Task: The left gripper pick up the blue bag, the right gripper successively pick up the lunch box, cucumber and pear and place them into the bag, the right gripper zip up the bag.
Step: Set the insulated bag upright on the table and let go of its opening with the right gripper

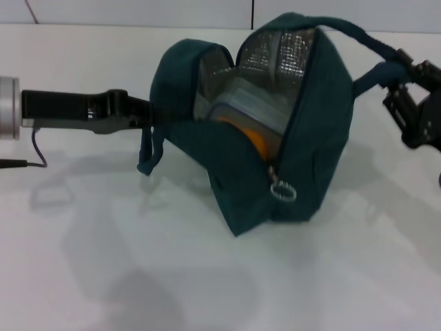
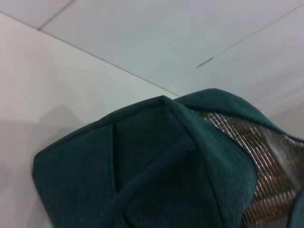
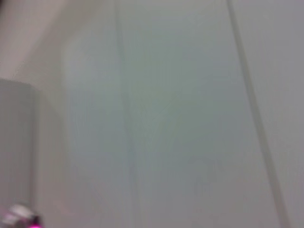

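You are looking at the blue bag [image 1: 275,138] held up above the white table [image 1: 103,262], tipped so its opening is facing the head camera, with the zipper running only partway and its metal pull ring [image 1: 282,189] hanging low on the front edge. Through the gap the silver lining [image 1: 282,52] is showing, and the lunch box [image 1: 244,114] is lying inside with something orange [image 1: 251,141] tucked beside it; you cannot make out whether that is the pear, and the cucumber is not showing. Your left gripper [image 1: 150,110] is reaching in from the left and pinching the bag's left carry strap, its fingers pressed together on the fabric where a loose part of it is dangling. Your right gripper [image 1: 403,83] is sitting at the far right, right up against the carry handle [image 1: 358,34] that is stretching from the top of the bag, and it seems to be gripping that handle, though you cannot tell for sure. The left wrist view is showing the bag's [image 2: 142,175] fabric close up, and the right wrist view is showing only pale surface.
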`<state>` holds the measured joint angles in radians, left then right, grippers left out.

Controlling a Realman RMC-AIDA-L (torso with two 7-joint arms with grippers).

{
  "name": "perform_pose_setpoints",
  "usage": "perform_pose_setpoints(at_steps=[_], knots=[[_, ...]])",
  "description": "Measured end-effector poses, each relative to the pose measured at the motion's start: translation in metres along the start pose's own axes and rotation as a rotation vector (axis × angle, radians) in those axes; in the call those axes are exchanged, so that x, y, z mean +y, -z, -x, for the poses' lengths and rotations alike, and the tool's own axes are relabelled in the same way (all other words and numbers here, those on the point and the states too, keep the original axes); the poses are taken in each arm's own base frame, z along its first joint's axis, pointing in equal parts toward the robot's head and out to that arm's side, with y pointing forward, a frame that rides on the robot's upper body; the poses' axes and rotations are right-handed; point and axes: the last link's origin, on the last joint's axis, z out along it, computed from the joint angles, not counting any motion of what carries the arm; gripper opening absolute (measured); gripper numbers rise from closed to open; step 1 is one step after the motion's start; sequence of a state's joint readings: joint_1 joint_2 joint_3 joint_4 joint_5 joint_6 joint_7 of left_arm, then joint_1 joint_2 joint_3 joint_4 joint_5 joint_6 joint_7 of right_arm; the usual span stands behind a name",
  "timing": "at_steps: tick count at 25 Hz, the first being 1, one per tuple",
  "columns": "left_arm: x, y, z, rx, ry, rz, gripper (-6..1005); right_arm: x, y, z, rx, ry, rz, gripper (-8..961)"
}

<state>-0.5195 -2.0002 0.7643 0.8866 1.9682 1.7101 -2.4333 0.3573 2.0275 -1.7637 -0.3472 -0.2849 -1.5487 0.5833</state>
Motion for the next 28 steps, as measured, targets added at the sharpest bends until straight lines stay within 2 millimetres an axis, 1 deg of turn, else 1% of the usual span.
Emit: perform_pose_setpoints(at_steps=[3,6,10,13,16,19,21,24,28], knots=[[0.004,-0.003,0.01,-0.02,0.015,0.064,53,0.016,0.007,0.001,-0.019,-0.019,0.08,271],[0.011,-0.009,0.024,-0.048,0.031,0.167,53,0.026,0.023,0.001,-0.025,-0.038,0.105,228],[0.011,-0.01,0.032,-0.054,0.026,0.19,53,0.037,0.049,0.002,-0.033,-0.06,0.099,166],[0.008,-0.011,0.036,-0.049,0.02,0.195,53,0.043,0.06,0.001,-0.024,-0.075,0.103,141],[0.004,-0.016,0.04,-0.054,0.014,0.207,53,0.047,0.065,-0.007,0.033,-0.089,0.128,128],[0.002,-0.022,0.044,-0.064,0.003,0.224,53,0.044,0.064,-0.016,0.107,-0.123,0.146,137],[0.001,-0.023,0.045,-0.069,-0.009,0.223,53,0.042,0.066,-0.018,0.129,-0.151,0.14,143],[-0.001,-0.022,0.046,-0.078,-0.021,0.208,58,0.043,0.07,-0.012,0.099,-0.16,0.145,153],[-0.002,-0.02,0.045,-0.074,-0.04,0.201,66,0.046,0.077,0.002,0.029,-0.156,0.184,165]])
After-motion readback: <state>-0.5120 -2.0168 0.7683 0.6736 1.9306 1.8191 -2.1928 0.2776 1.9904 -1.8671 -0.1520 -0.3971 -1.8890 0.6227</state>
